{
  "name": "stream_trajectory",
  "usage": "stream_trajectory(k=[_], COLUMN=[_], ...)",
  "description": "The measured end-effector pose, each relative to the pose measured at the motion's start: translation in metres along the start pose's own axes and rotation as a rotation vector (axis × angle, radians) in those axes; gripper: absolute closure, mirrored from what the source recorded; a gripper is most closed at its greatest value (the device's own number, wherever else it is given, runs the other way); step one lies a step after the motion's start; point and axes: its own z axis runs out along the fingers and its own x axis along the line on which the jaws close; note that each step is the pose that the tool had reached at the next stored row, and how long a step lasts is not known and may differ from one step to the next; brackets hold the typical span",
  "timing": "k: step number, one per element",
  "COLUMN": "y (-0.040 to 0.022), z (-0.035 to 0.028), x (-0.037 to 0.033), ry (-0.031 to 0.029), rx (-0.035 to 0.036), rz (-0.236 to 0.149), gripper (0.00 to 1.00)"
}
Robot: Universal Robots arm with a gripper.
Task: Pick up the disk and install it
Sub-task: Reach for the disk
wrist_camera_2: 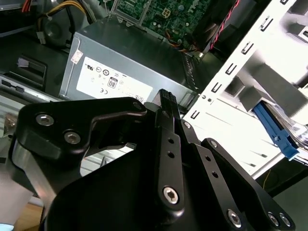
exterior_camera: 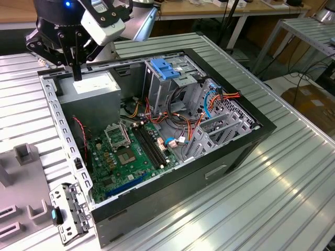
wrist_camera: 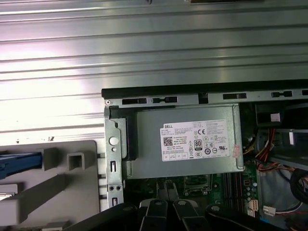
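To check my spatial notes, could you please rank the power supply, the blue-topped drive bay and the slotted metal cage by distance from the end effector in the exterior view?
1. Power supply, just below the end effector.
2. Blue-topped drive bay, mid-case.
3. Slotted metal cage, at the exterior view's right.

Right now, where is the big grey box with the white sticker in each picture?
Exterior view: the grey box sits in the computer case toward the exterior view's left, below the gripper.
Second wrist view: the grey box lies just beyond the gripper.
First wrist view: the grey box lies just beyond the gripper too.
Shared landmark: the green circuit board next to it.
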Motion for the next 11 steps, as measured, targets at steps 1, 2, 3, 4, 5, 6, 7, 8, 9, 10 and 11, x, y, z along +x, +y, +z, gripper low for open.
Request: stream_trajectory(k=[1,2,3,4,5,6,7,8,9,10,11], y=[-0.0001,-0.0001,-0.0002,-0.0003,-0.0004,-0.0004,-0.0005,-0.0006,-0.0007,-0.0008,-0.0008], z=[0.0,0.0,-0.0001,-0.0001,-0.0001,-0.0001,-0.0002,-0.0001,-0.0002,-0.0002,-0.0002], x=[0.0014,0.0023,0.0034,0.0045,0.0054,0.0062,0.0071,0.0082,0.0091,0.0104,0.0113], ry=[0.0,0.0,-0.0001,-0.0001,-0.0001,0.0,0.0,-0.0001,-0.0001,-0.0001,0.0], rx=[0.0,0.0,-0.0001,-0.0001,-0.0001,0.0,0.0,-0.0001,-0.0001,-0.0001,-0.0001], rz=[0.0,0.0,0.0,0.0,0.0,0.0,0.0,0.0,0.0,0.0,0.0], gripper=[0.89,0.89,0.89,0.89,0.89,0.89,0.89,0.89,0.89,0.89,0.89])
